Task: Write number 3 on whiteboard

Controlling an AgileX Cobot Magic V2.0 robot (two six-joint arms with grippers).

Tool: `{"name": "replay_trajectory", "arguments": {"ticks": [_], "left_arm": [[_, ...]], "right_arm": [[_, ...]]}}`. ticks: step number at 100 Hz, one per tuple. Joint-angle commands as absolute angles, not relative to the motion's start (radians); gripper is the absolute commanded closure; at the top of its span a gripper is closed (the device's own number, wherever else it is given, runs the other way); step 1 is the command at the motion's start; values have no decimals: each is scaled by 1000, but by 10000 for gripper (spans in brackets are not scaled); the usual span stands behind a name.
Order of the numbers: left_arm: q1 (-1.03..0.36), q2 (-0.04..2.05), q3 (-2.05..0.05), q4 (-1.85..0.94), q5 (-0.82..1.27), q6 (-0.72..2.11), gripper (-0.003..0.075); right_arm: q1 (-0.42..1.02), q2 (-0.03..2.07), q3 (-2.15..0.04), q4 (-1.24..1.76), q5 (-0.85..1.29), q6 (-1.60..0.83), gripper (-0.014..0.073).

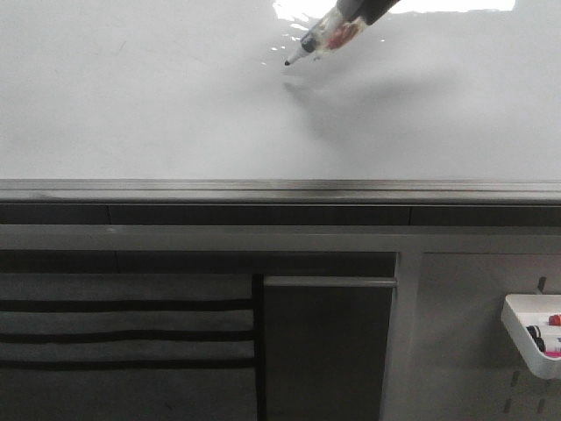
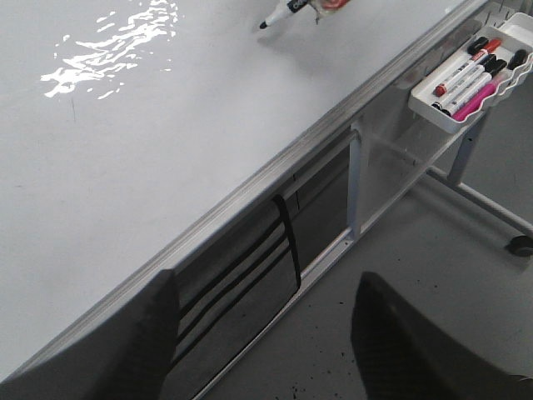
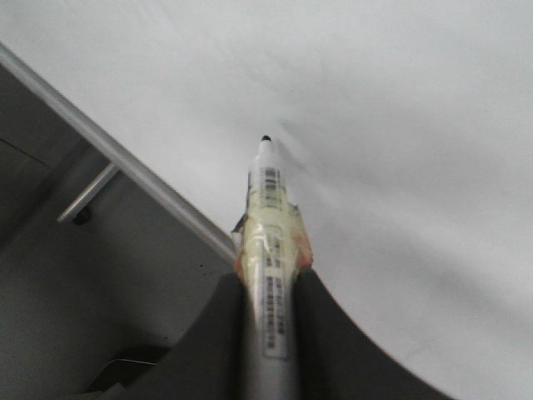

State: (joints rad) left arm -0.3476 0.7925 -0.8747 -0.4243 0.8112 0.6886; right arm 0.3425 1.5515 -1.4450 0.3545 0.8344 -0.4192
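floor: grey, speckled [image 2: 400, 275] | stand: grey metal frame leg [image 2: 355, 187], castor wheel [image 2: 521, 245] at far side | under-board: dark panel with black horizontal stripes [image 1: 123, 333], plain dark grey panel [image 1: 329, 351] beside it | pegboard: grey [image 1: 465, 351], white tray [image 1: 526, 338] hung on it, holding markers [image 2: 466, 79] | light: overhead glare, diffuse

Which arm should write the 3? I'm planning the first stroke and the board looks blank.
The right. Its tool is shut on the marker, with the tip close to the whiteboard. The left tool is open, holds nothing, and sits off the board's edge.
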Motion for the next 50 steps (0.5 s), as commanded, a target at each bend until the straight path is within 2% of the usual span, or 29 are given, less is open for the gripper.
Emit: {"name": "replay_trajectory", "arguments": {"ticks": [1, 16, 31, 50], "left_arm": [[-344, 788, -900, -458, 747, 677, 300], [-344, 788, -900, -458, 747, 677, 300], [-344, 788, -900, -458, 747, 677, 300], [-344, 788, -900, -458, 747, 677, 300]], "right_arm": [[342, 1527, -1485, 315, 757, -410, 609], [324, 1522, -1485, 167, 790, -277, 609], [322, 1497, -1447, 185, 891, -272, 609], [388, 1533, -1389, 215, 734, -282, 609]]}}
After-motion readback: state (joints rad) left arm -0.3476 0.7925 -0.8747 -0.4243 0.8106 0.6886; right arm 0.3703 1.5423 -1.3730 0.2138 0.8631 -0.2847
